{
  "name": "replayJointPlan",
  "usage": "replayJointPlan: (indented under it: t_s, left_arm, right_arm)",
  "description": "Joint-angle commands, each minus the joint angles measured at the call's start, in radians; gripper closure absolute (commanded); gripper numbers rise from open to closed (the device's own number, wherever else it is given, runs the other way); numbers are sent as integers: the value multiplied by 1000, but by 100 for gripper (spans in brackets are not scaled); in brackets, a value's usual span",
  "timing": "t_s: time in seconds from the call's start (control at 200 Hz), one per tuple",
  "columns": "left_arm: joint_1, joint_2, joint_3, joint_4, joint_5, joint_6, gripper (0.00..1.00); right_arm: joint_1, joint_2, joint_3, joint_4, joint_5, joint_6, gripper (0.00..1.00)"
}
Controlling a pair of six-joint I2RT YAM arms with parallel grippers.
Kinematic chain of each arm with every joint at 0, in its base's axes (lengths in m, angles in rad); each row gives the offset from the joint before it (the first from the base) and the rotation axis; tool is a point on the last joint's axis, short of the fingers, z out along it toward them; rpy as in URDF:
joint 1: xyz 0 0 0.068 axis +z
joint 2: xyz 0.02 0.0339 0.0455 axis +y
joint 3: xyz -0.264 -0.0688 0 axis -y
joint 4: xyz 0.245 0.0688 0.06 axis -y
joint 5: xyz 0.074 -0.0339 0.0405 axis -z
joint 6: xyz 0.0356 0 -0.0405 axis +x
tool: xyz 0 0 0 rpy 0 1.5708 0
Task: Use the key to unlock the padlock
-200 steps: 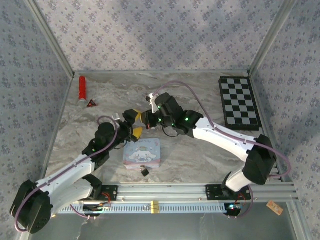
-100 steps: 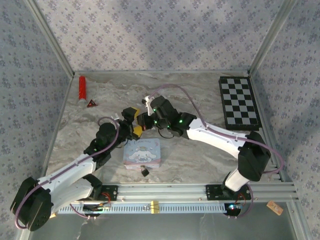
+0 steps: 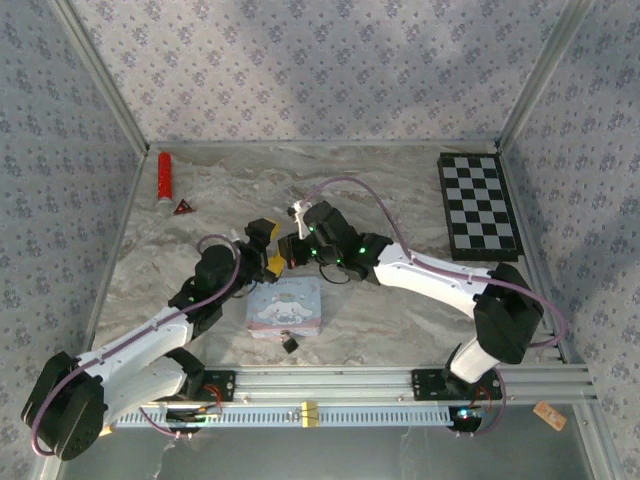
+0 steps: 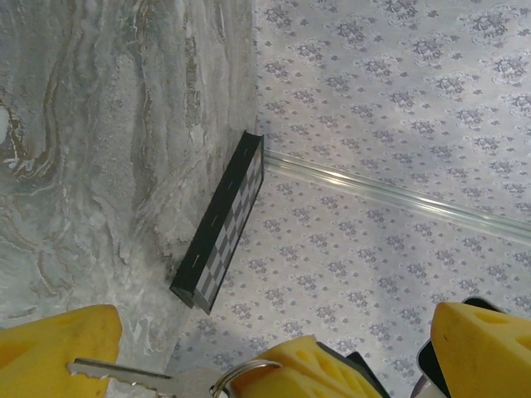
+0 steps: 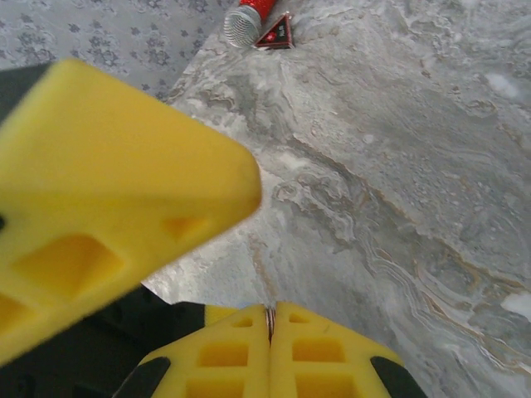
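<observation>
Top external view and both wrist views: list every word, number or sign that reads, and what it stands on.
No text reads legibly anywhere.
Red triangle: dark mark inside, too blurred to read.
Pastel tin: cartoon figure, any lettering too small.

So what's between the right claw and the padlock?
The pastel cartoon tin, seen from the top camera: the right claw, pinching the key, is past its far edge, the padlock at its near edge.
</observation>
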Motion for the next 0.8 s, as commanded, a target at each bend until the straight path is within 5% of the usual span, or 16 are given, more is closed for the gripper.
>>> replayJointPlan:
  t_s: [0.0, 0.795]
  left_arm:
    - [8, -11, 6, 46, -14, 19, 6]
    - [37, -15, 11, 2, 5, 61, 33]
  right_arm:
    - [4, -33, -33, -52, 32, -21, 100]
    - [13, -40, -39, -35, 22, -49, 100]
